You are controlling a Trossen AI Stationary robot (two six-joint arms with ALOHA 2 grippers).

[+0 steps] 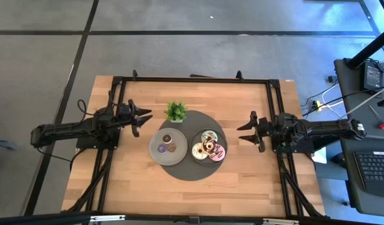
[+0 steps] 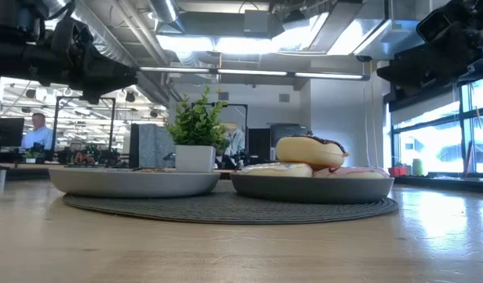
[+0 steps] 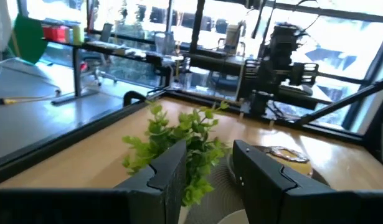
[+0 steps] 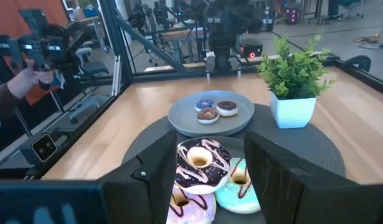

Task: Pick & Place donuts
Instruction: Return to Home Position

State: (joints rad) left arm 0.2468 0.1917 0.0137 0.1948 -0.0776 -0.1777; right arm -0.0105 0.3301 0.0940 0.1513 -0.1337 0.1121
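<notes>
While both arms hang off the edges of the round mat [image 1: 192, 172], every donut in view sits on a plate, so I judge the step in hand to be the retreat to rest. The left gripper [image 1: 140, 120] hovers just off the mat on the left arm's side, near the potted plant [image 1: 175, 111], fingers spread and empty. The right gripper [image 1: 246, 133] hovers off the mat's opposite edge, likewise spread and empty.

On the mat, the grey plate [image 1: 153, 150] carries the small purple donut [image 4: 205, 103], the small brown donut [image 4: 208, 114] and a small dark donut [image 4: 227, 108]. Beside it on the mat, the dark plate [image 1: 205, 164] holds the green donut [image 4: 233, 190], cream donut [image 1: 198, 150] and pink donut [image 4: 194, 210], with the chocolate donut [image 4: 200, 163] resting on top.

Nothing seems left to grasp. The next move calls for folding each arm away from the mat without brushing plant or plates.
</notes>
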